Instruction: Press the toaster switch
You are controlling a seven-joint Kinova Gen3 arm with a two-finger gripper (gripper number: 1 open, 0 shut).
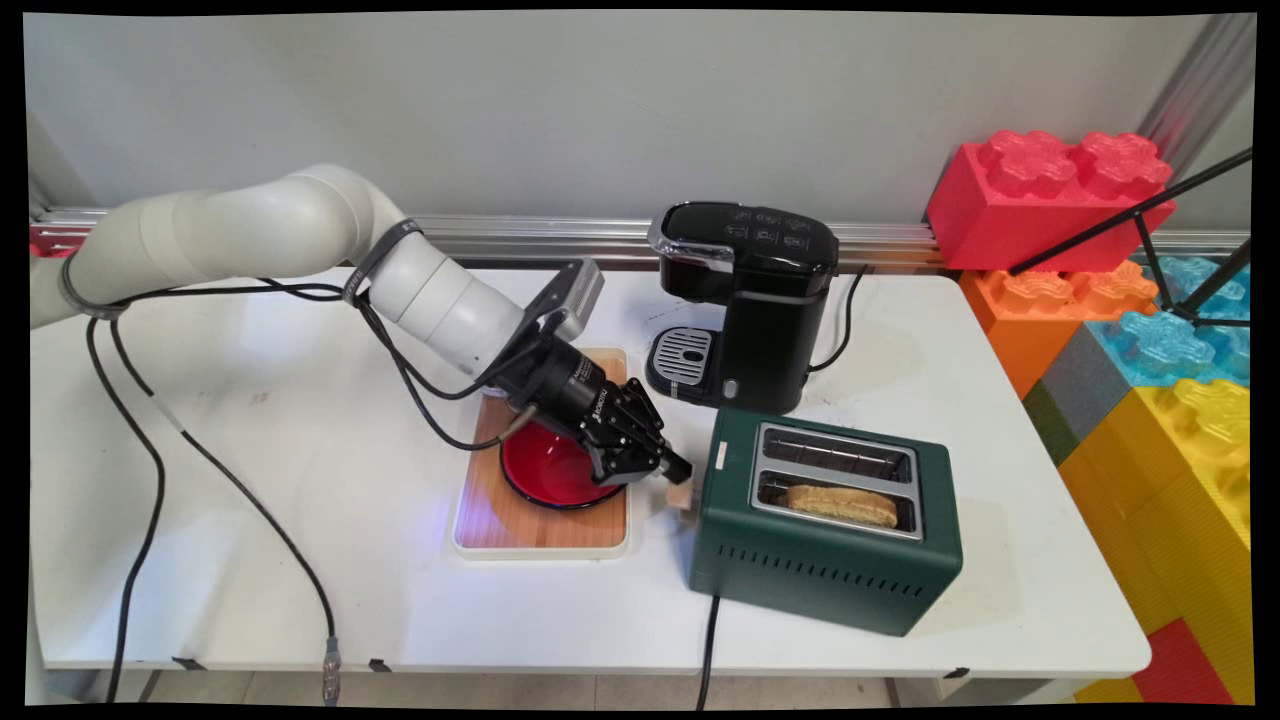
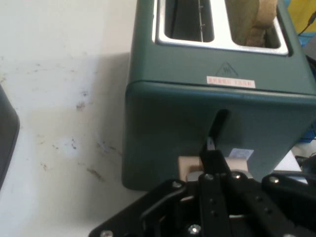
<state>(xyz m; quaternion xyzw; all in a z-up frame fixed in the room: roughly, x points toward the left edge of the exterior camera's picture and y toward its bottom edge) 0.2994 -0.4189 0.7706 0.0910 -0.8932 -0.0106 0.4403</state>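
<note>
A dark green two-slot toaster (image 1: pixel 830 540) stands right of centre on the table, with a slice of toast (image 1: pixel 842 503) low in its near slot. Its beige lever (image 1: pixel 682 497) sticks out of the left end. My gripper (image 1: pixel 678 468) is shut, its tips right on top of that lever. In the hand view the joined fingertips (image 2: pixel 213 157) lie over the beige lever (image 2: pixel 188 165) at the bottom of the slot in the toaster's (image 2: pixel 197 108) end face. The toast (image 2: pixel 256 19) shows in the right-hand slot.
Under my wrist a red bowl (image 1: pixel 550 470) sits on a wooden board (image 1: pixel 500 520). A black coffee machine (image 1: pixel 745 300) stands behind the toaster. Big coloured blocks (image 1: pixel 1130 330) are stacked at the right edge. Black cables hang on the left.
</note>
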